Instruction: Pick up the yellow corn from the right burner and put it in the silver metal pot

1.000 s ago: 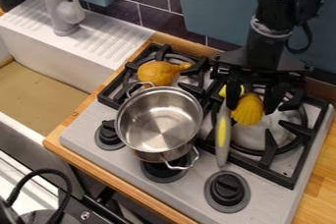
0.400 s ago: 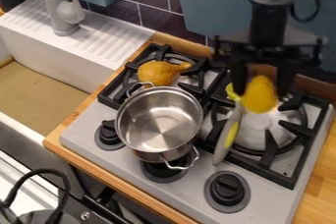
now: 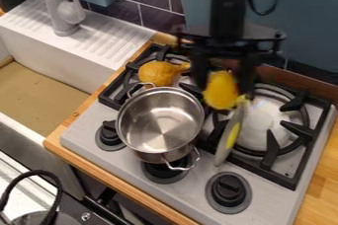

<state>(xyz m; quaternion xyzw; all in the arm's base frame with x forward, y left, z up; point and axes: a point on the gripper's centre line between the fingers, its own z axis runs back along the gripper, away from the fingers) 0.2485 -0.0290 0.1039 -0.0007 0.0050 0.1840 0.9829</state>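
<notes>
My gripper (image 3: 223, 80) is over the stove between the pot and the right burner, shut on a rounded yellow object (image 3: 221, 92) and holding it above the cooktop. Just below and right of it is a slim grey utensil with a yellow stripe (image 3: 229, 137), slanting beside the right burner, its upper end close to the yellow object; whether they touch I cannot tell. The steel pot (image 3: 160, 120) with two handles is to the left. Behind the pot, an orange-yellow gourd-shaped object (image 3: 158, 73) lies on the back left burner.
Black grates (image 3: 269, 152) cover the stove, with a pale round surface (image 3: 261, 123) at the right burner. Control knobs (image 3: 228, 190) line the front. A white sink (image 3: 59, 61) with a grey faucet (image 3: 66, 14) is at left; a tiled wall stands behind.
My gripper has risen from the right burner and moved left, carrying the yellow object toward the pot. The slim utensil has shifted and now slants more, its lower end slightly left.
</notes>
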